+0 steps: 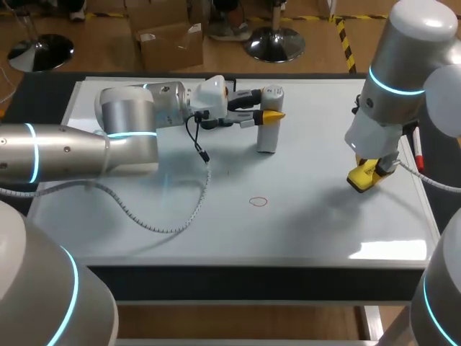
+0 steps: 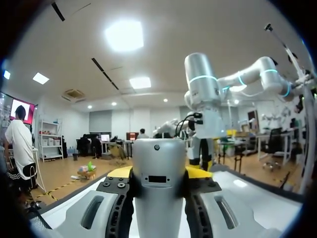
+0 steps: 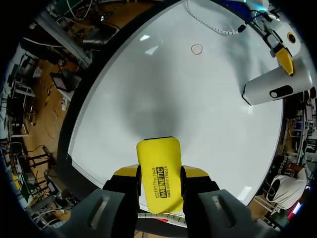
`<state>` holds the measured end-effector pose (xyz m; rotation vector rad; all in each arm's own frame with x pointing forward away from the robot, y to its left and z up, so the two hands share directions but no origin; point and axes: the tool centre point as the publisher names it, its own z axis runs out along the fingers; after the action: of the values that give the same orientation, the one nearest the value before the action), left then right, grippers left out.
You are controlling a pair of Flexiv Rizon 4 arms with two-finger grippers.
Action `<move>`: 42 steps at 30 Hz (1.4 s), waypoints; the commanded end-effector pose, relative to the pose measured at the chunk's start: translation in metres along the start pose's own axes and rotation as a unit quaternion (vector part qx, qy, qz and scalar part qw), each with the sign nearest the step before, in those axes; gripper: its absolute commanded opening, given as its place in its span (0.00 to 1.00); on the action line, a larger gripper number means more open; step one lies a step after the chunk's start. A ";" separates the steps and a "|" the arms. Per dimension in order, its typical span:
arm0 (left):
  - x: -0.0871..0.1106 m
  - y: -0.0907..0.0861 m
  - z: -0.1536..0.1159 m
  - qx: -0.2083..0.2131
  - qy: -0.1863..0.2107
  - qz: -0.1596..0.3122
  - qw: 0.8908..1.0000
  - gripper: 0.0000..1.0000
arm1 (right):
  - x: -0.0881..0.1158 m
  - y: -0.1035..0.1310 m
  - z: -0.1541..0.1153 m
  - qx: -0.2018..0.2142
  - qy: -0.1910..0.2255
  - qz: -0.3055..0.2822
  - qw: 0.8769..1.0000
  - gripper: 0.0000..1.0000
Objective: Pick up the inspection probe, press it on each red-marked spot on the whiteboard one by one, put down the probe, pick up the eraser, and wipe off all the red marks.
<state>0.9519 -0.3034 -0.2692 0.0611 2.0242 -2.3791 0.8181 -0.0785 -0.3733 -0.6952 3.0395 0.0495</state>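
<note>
Red circle mark (image 1: pixel 258 201) near the whiteboard (image 1: pixel 180 245) middle, at its 2 o'clock the right gripper (image 3: pixel 158 174) clamped on the yellow eraser (image 3: pixel 158 153), farther off at 12 o'clock the left gripper (image 1: pixel 271 114) clamped on the upright silver inspection probe (image 1: pixel 268 137), base on the board

From above, left arm (image 1: pixel 72 155) enters at 9 o'clock, forearm level over the desk (image 1: pixel 216 238). Wrist is turned so the left pincer (image 1: pixel 272 115) lies horizontal, pointing to 3 o'clock. Its yellow tips clamp the upright inspection probe (image 1: pixel 268 137) from both sides.

The right arm (image 1: pixel 400 72) comes in from 2 o'clock, wrist pointing straight down. The right pincer (image 1: pixel 371 171) grips the eraser (image 3: pixel 158 163), one finger on each long edge.
</note>
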 end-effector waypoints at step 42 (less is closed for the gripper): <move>-0.128 -0.145 0.039 0.034 0.026 -0.022 0.999 0.00 | 0.000 -0.001 -0.001 0.001 0.001 -0.001 1.000 0.00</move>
<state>1.0607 -0.3151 -0.1152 0.0299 1.9731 -2.4705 0.8182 -0.0784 -0.3734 -0.6953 3.0396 0.0495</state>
